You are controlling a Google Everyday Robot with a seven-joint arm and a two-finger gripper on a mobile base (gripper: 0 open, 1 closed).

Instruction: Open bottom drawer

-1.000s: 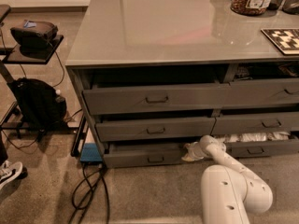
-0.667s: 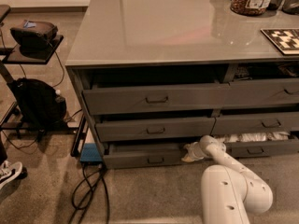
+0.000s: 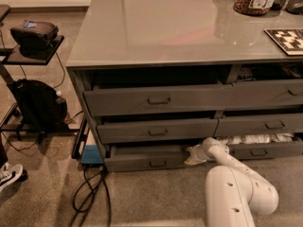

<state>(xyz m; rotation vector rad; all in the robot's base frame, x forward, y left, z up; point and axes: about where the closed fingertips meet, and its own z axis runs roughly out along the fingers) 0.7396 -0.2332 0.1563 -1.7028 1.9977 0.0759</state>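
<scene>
The bottom drawer [image 3: 142, 161] is the lowest dark grey front in the left column, with a small central bail handle [image 3: 157, 162]. It stands slightly out from the cabinet, and a dark gap shows above its front. My gripper [image 3: 191, 155] is at the drawer's right end, low by the floor, at the seam between the left and right columns. My white arm [image 3: 236, 188] reaches to it from the lower right.
The right-hand bottom drawer [image 3: 265, 150] is part open and shows white bundles [image 3: 255, 138]. The upper drawers also stand ajar. A blue box [image 3: 92, 155] and black cables [image 3: 90, 193] lie on the floor at the left. A black bag [image 3: 40, 103] and a stand are further left.
</scene>
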